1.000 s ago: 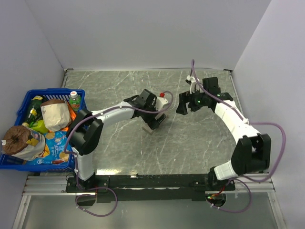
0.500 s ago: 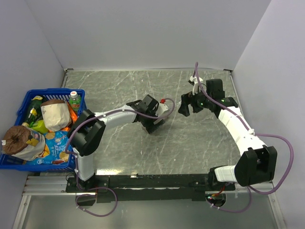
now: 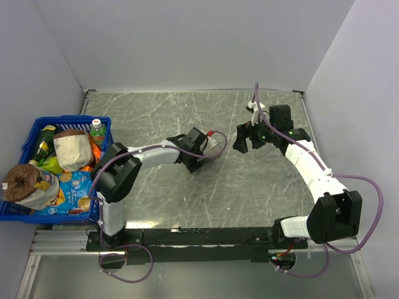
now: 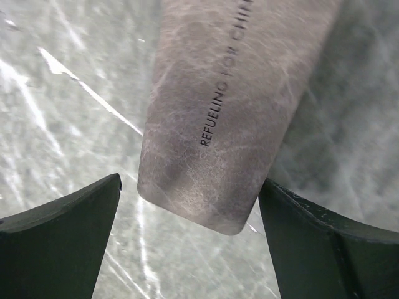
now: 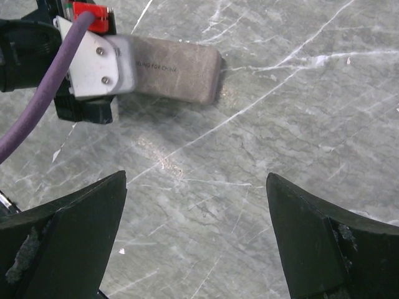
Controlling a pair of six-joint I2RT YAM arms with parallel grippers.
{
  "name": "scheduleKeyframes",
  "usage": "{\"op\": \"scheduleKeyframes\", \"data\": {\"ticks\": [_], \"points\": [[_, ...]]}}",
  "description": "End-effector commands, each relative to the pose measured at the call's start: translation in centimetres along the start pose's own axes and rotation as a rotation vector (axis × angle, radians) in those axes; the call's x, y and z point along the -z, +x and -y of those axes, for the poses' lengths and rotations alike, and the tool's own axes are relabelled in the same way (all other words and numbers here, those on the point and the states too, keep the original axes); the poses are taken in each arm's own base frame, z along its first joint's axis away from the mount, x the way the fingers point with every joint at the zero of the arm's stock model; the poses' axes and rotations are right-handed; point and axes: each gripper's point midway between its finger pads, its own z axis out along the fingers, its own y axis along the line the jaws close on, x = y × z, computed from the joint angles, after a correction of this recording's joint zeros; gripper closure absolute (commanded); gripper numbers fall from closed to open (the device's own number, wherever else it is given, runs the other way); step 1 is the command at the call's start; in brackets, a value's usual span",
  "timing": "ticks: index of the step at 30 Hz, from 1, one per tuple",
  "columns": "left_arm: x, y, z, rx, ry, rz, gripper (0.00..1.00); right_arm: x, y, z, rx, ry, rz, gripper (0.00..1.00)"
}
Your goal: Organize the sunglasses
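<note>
A blue basket (image 3: 29, 134) of groceries stands at the table's (image 3: 249, 199) left edge, well apart from the work. Near the middle of the table, the left fingers (image 4: 56, 243) are spread wide astride the rounded end of a grey-brown case (image 4: 230, 93). One finger is just beside the case's edge and the other is separated from it by a strip of bare marble. The case lies flat and appears shut. The sunglasses show in none of the views, so they are probably inside it, though that cannot be confirmed. Farther back, toward the right edge, the right fingers (image 5: 68, 243) hang equally wide open above bare table. They hold nothing and are aimed at the case's other end. The step in hand looks like taking hold of the shut case to set it in its place. To do it well, the left arm would centre the case between its fingers before closing, so that both meet the long sides together and neither shoves the case across the smooth stone. A low, square grip on the side walls should keep the lid from springing open. The right arm can stay clear or steady the free end.
</note>
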Motion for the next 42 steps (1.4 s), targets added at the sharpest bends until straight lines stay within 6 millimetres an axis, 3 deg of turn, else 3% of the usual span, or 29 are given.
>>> {"op": "scheduleKeyframes", "data": {"ticks": [1, 10, 16, 19, 20, 22, 23, 28, 29, 30, 32, 33, 35, 37, 42], "points": [[-1.0, -0.8, -2.5, 0.001, -0.114, 0.005, 0.03, 0.9, -1.5, -0.3, 0.036, 0.008, 0.066, 0.0], [-1.6, -1.2, -5.0, 0.03, -0.211, -0.002, 0.04, 1.1, -1.5, 0.1, 0.046, 0.033, 0.075, 0.0], [-0.8, -1.2, -4.9, 0.049, -0.174, 0.021, 0.03, 1.8, -2.1, 0.9, 0.069, 0.099, 0.096, 0.0], [1.9, -2.1, -4.9, 0.066, -0.119, 0.092, 0.03, 3.5, -3.1, 2.3, 0.115, 0.207, 0.119, 0.0], [4.1, -2.8, -5.6, 0.08, -0.11, 0.138, 0.04, 4.2, -3.5, 2.5, 0.137, 0.229, 0.13, 0.0], [6.1, -2.4, -7.0, 0.133, -0.098, 0.173, 0.04, 6.1, -4.3, 2.6, 0.181, 0.288, 0.17, 0.0], [8.5, -3.0, -7.7, 0.157, -0.079, 0.232, 0.04, 7.6, -5.3, 2.3, 0.205, 0.317, 0.225, 0.0], [15.3, -1.1, -14.3, 0.353, -0.119, 0.367, 0.04, 11.6, -5.1, 4.1, 0.195, 0.539, 0.347, 0.0], [17.8, -1.3, -15.0, 0.371, -0.122, 0.438, 0.03, 13.2, -5.4, 4.0, 0.186, 0.581, 0.405, 0.0], [18.8, 0.0, -16.9, 0.428, -0.156, 0.454, 0.04, 13.3, -5.3, 4.1, 0.184, 0.6, 0.438, 0.0], [22.3, 0.4, -18.1, 0.457, -0.184, 0.539, 0.03, 15.6, -5.2, 4.7, 0.158, 0.699, 0.511, 0.0], [23.1, 1.7, -19.5, 0.506, -0.226, 0.556, 0.04, 15.9, -5.1, 5.0, 0.149, 0.726, 0.55, 0.0], [25.9, 2.4, -20.1, 0.521, -0.261, 0.621, 0.04, 16.9, -4.4, 5.0, 0.132, 0.761, 0.607, 0.0], [28.0, 3.5, -20.7, 0.542, -0.305, 0.671, 0.03, 18.5, -5.0, 4.5, 0.124, 0.78, 0.708, 0.0], [30.4, 5.3, -20.5, 0.551, -0.352, 0.751, 0.04, 19.9, -4.9, 5.0, 0.099, 0.844, 0.787, 0.0]]}}
